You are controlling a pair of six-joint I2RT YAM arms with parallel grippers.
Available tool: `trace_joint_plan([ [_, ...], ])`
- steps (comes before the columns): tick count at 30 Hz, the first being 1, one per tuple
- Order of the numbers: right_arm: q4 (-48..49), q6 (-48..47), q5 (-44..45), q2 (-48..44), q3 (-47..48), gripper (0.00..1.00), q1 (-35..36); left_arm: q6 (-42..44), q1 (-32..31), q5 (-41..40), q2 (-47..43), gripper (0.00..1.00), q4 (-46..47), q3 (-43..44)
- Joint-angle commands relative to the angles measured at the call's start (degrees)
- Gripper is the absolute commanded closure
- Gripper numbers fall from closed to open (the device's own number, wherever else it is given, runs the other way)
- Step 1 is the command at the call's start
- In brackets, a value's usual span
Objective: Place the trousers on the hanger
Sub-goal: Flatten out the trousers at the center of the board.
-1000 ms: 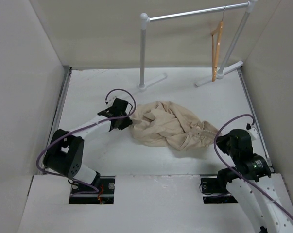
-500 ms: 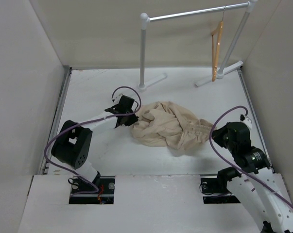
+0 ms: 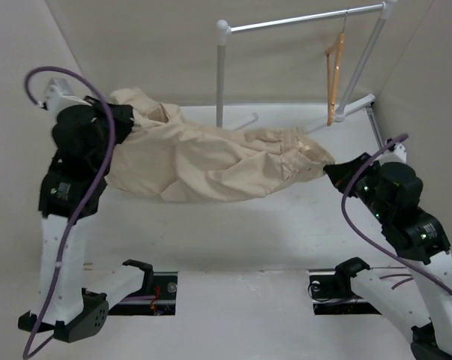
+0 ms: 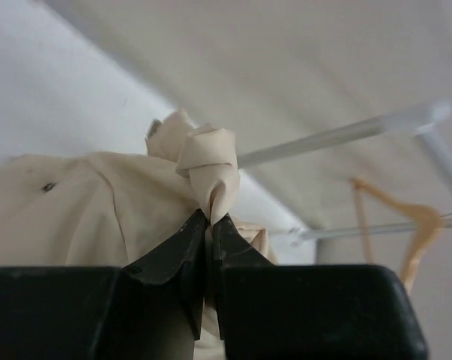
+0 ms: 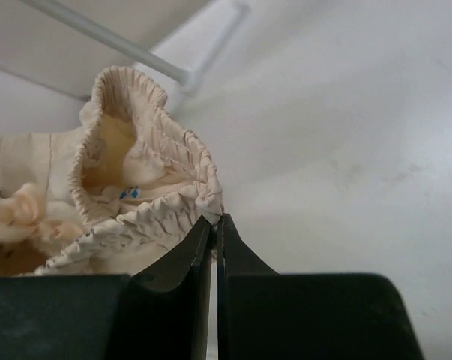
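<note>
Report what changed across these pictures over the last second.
The left tool and right tool have risen and drawn apart, each shut on the trousers. Bunched on the table before, these are now lifted and stretched between them, the right tool pinching the gathered waistband. The hanger stays on the rail, unmoved.

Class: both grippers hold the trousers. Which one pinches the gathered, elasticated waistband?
The right gripper: it is shut on the ruched waistband of the trousers. The left gripper clamps a smooth, twisted fold of plain cloth instead.
</note>
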Motion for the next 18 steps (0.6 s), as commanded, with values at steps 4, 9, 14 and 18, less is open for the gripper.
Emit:
trace_joint_plan([
  [4,6.08,-4.28,0.43,1.77,10.97,0.94,1.99,9.4,2.04,-6.39,5.3,0.89,-20.27,13.84],
  [9,3.89,-2.62,4.12,-2.09,-4.73,0.93,-4.23,7.13,1.78,-7.02,-1.37,0.63,-20.55,-11.35],
  [14,4.5,-1.82,2.56,-2.37,-15.4,0.91,-17.23,5.28,1.95,-4.03,-5.5,0.43,-18.26,-26.07],
  [18,5.47,-1.38,3.77,-0.43,-16.02,0.83,-20.16,6.5,6.6,-3.59,-5.96,0.42,-15.8,-28.37],
])
